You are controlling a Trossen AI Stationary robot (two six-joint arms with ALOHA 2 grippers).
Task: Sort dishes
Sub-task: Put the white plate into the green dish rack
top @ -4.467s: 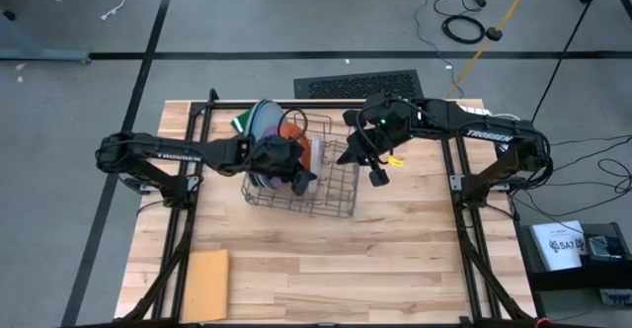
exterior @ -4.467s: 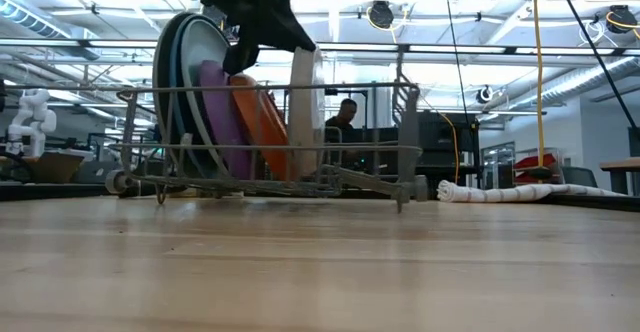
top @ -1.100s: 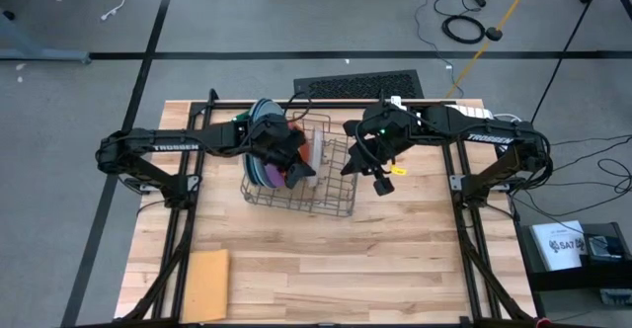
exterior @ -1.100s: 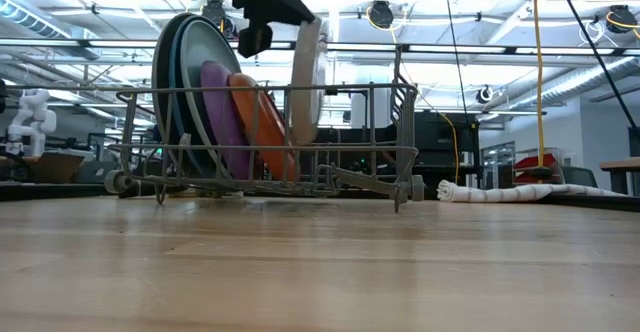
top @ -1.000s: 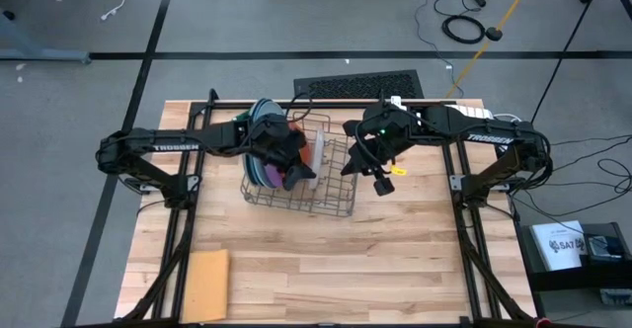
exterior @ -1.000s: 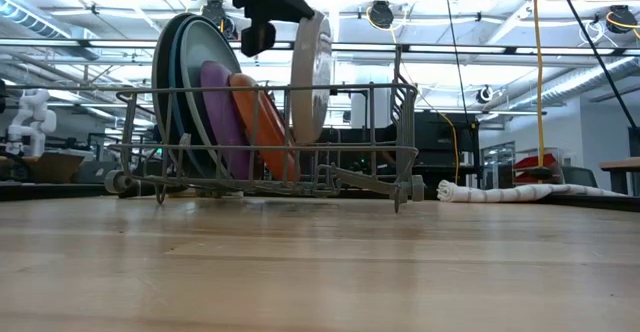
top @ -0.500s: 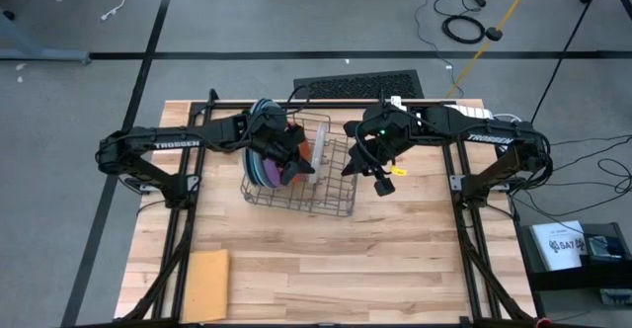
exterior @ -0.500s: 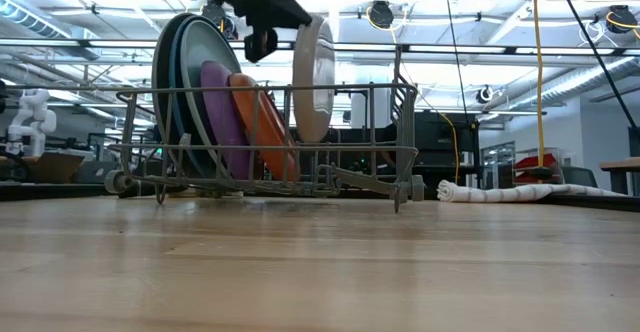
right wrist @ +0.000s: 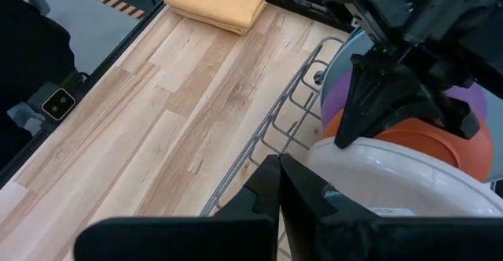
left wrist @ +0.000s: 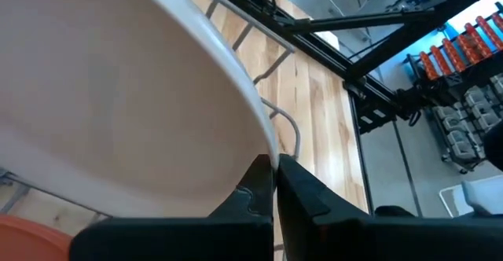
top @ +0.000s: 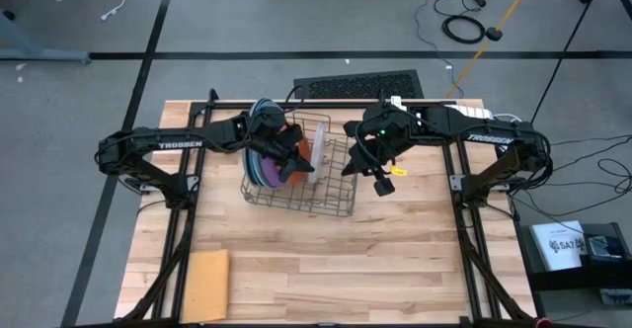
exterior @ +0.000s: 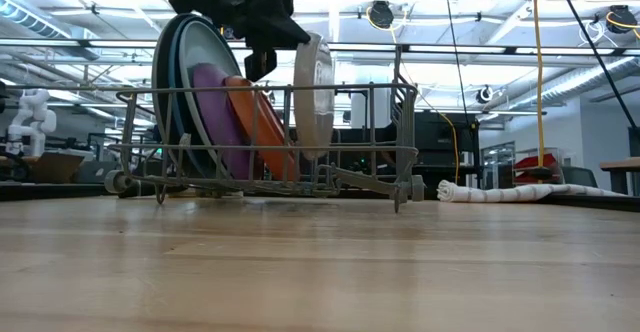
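My left gripper (top: 292,165) is shut on the light grey plate (exterior: 312,92), which stands on edge over the wire rack (top: 331,198). The three large plates (exterior: 178,72) stand on edge at the rack's left end. The purple plate (exterior: 212,112) and then the orange plate (exterior: 258,122) lean against them. My right gripper (right wrist: 279,170) is shut on nothing and hovers just right of the rack (top: 378,182). The light grey plate (right wrist: 393,174) lies right in front of it. My left gripper pinches the light grey plate's rim (left wrist: 263,139) between its two fingers, one on each face. The fingers (exterior: 262,64) come slanting down from the table's left. The plate is upright on edge, with its lower rim (exterior: 312,155) inside the rack walls and seemingly above the rack's floor.
A flat tan square sheet (top: 205,284) lies at the table's near left corner. A folded yellow cloth (right wrist: 216,1) lies beyond the rack in the right wrist view. The near half of the table (top: 395,269) is bare wood. The rack's right part (top: 341,170) holds no plates.
My left gripper has moved a little toward the far edge and up, then partly back down, still shut on the light grey plate. The plate has risen slightly between the rack's walls and stayed upright.
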